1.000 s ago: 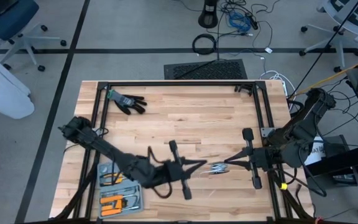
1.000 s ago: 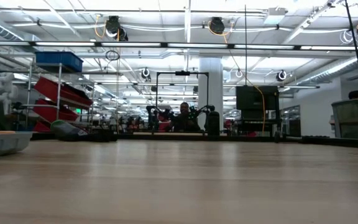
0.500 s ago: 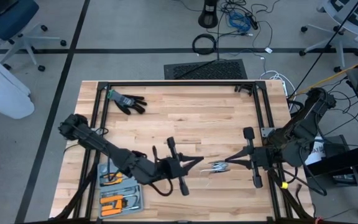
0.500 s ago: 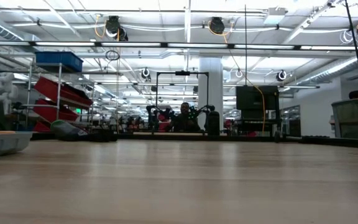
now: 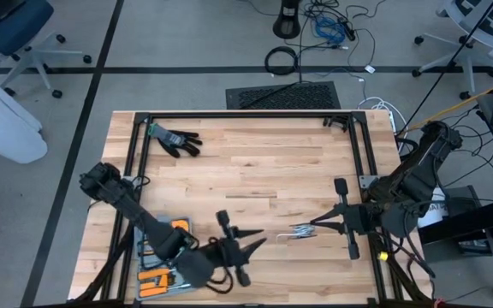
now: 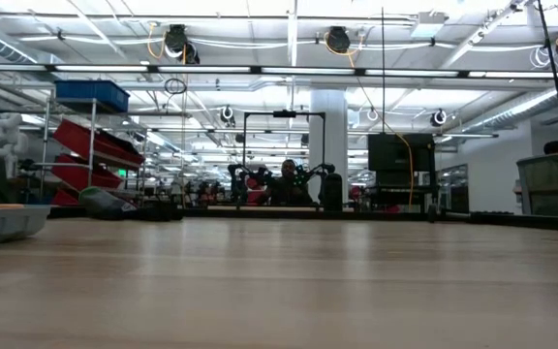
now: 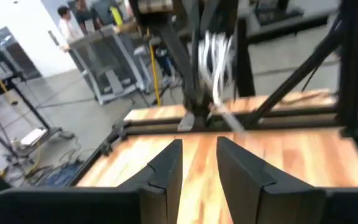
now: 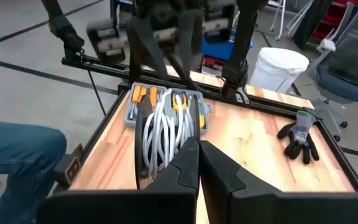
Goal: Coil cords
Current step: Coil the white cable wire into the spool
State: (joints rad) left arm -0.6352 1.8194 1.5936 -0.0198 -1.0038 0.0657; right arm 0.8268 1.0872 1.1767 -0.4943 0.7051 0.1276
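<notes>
R gripper [image 5: 315,227] clamped on bundle of white cords [image 5: 300,229], loops hanging off its tips over the table's [image 5: 264,171] right-front area. L gripper [image 5: 251,242] near front edge, fingers [image 7: 166,165] apart, empty, well left of cords. Tool tray [image 5: 163,272] under L arm; black glove [image 5: 175,139] back-left.

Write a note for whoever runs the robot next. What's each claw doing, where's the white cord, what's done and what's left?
Right gripper: jaws shut on the cords, a bunch of white loops hanging from its tip above the table's near right part.
Left gripper: jaws open, empty, high over the near edge, apart from the cords.
Done: cords gathered into loops.
Left: tidy the coil and set it down.
Nearby: tool tray at near left, black glove at far left.
</notes>
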